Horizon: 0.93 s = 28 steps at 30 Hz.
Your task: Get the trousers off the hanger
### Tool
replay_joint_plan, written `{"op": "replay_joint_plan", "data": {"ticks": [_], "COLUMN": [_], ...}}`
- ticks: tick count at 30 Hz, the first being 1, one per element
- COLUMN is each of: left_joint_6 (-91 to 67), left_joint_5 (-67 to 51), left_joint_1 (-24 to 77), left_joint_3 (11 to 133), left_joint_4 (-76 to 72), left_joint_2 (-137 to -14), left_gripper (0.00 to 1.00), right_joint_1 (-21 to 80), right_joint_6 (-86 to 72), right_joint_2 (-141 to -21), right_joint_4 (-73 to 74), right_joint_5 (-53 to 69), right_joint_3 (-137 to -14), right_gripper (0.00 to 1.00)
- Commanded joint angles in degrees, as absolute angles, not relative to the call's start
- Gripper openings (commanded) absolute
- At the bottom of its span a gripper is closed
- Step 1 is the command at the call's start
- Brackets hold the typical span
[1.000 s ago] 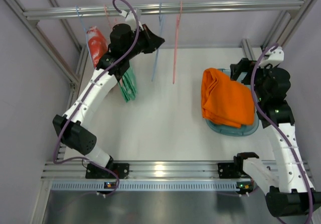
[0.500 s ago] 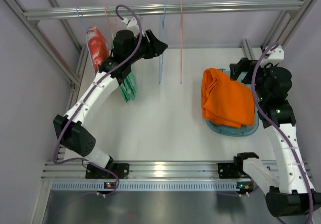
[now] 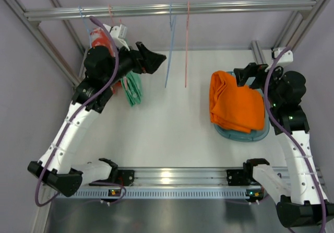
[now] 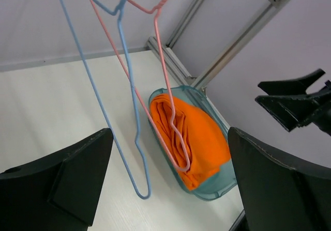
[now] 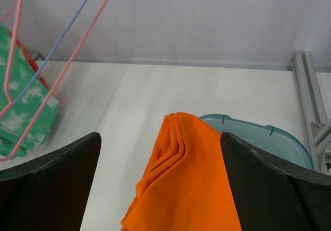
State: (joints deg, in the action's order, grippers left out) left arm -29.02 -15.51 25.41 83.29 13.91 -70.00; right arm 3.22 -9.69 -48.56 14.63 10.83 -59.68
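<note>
The bright orange trousers (image 3: 236, 106) lie folded on a teal tray (image 3: 245, 134) at the right, on no hanger. Two bare hangers dangle from the top rail (image 3: 235, 6): a blue hanger (image 3: 169, 50) and a pink hanger (image 3: 186, 47). My left gripper (image 3: 155, 61) is open and empty, just left of the blue hanger and apart from it. In the left wrist view, blue hanger (image 4: 132, 122) and pink hanger (image 4: 165, 91) hang ahead of the jaws, with the orange trousers (image 4: 201, 138) beyond. My right gripper (image 3: 245, 75) stands open above the trousers' (image 5: 191, 179) far edge.
A red cloth (image 3: 99, 38) and a green patterned cloth (image 3: 134, 89) hang at the left of the rail, close behind my left arm. Aluminium frame posts (image 3: 57, 55) border the white table. The tray's rim (image 5: 258, 130) shows under the right jaws.
My left gripper has opened and the arm has drawn back to the left, away from the blue hanger. The two bare hangers are still swinging. The right arm barely moved.
</note>
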Motion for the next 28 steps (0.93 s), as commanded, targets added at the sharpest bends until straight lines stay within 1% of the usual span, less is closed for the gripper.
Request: {"op": "replay_joint_plan", "data": {"ticks": [1, 2, 5, 9, 10, 13, 20, 28], "left_joint_6": [-24.09, -21.3, -16.97, -13.1, -12.92, -13.71, -14.06, -14.15], "left_joint_5": [-19.6, -19.6, -18.55, -14.07, -11.19, -6.35, -1.41, -0.62], "left_joint_1": [24.61, 24.35, 23.99, 23.91, 23.73, 22.07, 17.41, 13.37], "left_joint_3": [85.95, 87.18, 85.97, 84.56, 83.42, 81.83, 77.53, 75.59], "left_joint_4": [19.06, 22.12, 23.46, 25.13, 25.14, 25.66, 26.1, 26.46], "left_joint_2": [-67.51, -67.24, -64.26, -60.65, -58.99, -55.74, -50.37, -47.9], "left_gripper": [0.99, 0.98, 0.99, 0.99, 0.98, 0.98, 0.99, 0.99], "right_joint_1": [2.55, 2.55, 2.55, 2.55, 2.55, 2.55, 2.55, 2.55], "right_joint_6": [-10.11, -9.59, -7.66, -5.54, -4.75, -3.69, -4.3, -5.45], "right_joint_2": [-46.76, -46.67, -46.93, -45.45, -44.83, -43.42, -42.8, -43.15], "right_joint_4": [13.27, 13.71, 17.04, 19.68, 20.12, 21.35, 21.54, 20.65], "right_joint_5": [16.87, 19.05, 24.76, 29.26, 30.49, 32.25, 34.71, 36.48], "right_joint_3": [-59.68, -59.68, -59.94, -58.37, -58.01, -57.31, -56.78, -57.13], "right_gripper": [0.99, 0.99, 0.99, 0.99, 0.99, 0.99, 0.99, 0.99]}}
